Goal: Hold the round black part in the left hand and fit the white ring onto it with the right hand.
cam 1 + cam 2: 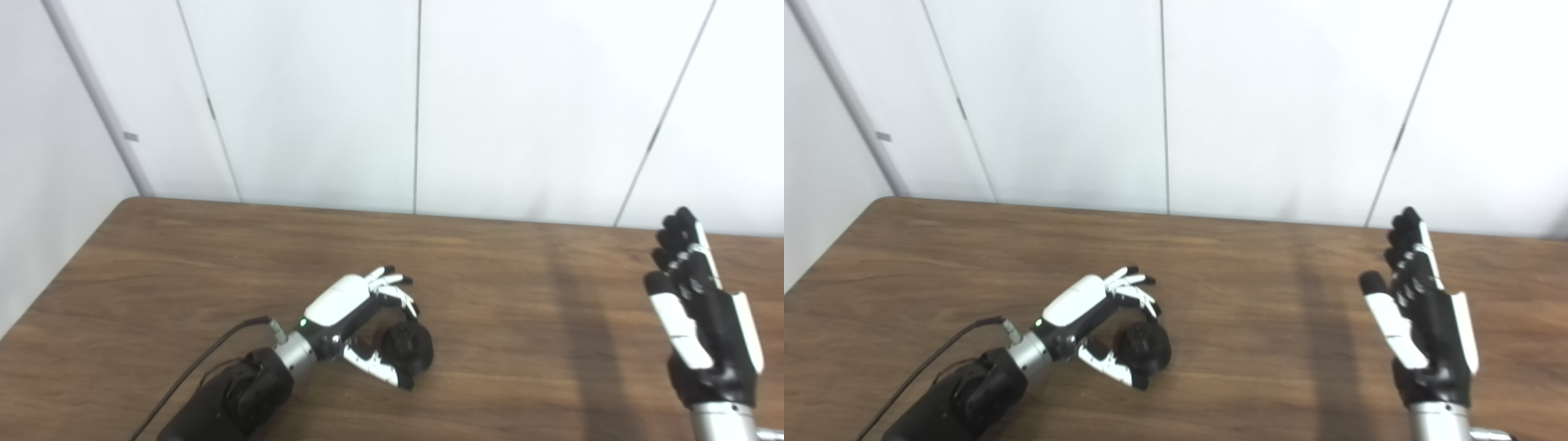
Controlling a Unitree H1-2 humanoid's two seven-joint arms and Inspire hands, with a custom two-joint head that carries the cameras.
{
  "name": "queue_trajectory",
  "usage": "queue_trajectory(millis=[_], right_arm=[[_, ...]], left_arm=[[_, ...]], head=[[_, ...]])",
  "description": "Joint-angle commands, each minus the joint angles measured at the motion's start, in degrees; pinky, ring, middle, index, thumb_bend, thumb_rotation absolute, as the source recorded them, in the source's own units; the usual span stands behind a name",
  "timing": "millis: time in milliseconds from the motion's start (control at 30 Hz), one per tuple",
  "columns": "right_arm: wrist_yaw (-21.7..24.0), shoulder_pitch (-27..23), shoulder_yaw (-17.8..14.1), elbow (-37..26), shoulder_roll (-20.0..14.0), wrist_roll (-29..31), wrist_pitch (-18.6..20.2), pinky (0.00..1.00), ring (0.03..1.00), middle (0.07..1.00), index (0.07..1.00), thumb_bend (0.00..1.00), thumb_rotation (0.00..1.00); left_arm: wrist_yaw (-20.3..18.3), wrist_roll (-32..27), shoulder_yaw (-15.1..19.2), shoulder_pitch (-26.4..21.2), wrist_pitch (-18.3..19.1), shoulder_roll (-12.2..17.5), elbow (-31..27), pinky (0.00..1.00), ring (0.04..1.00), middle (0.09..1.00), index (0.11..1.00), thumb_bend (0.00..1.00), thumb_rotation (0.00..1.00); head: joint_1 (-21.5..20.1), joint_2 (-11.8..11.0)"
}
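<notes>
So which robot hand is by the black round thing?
The left hand, curled around the round black part on the table; the right hand is raised, open and empty.

Round black part (405, 349) on table (502, 294), btwn left hand's (361, 318) fingers

Bare lab or test room: wood-grain table (490, 257) against plain white wall panels (306, 92).
</notes>
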Motion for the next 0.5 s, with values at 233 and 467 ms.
queue_trajectory(millis=[233,467], right_arm=[[-0.36,-0.48,2.61,-4.49,2.00,-4.09,-0.38,0.94,0.968,0.985,0.982,0.53,0.67],[-0.75,0.29,3.07,-6.17,3.05,-5.10,-0.68,0.93,0.973,0.985,0.984,0.52,0.65]], left_arm=[[-3.20,-1.50,-4.70,-0.88,-1.21,-0.63,-5.07,1.00,0.909,0.705,0.480,0.52,0.06],[-1.79,0.49,-9.02,-1.42,-1.22,0.04,-3.71,1.00,0.953,0.792,0.480,0.52,0.06]], head=[[-3.62,0.67],[-5.22,1.35]])
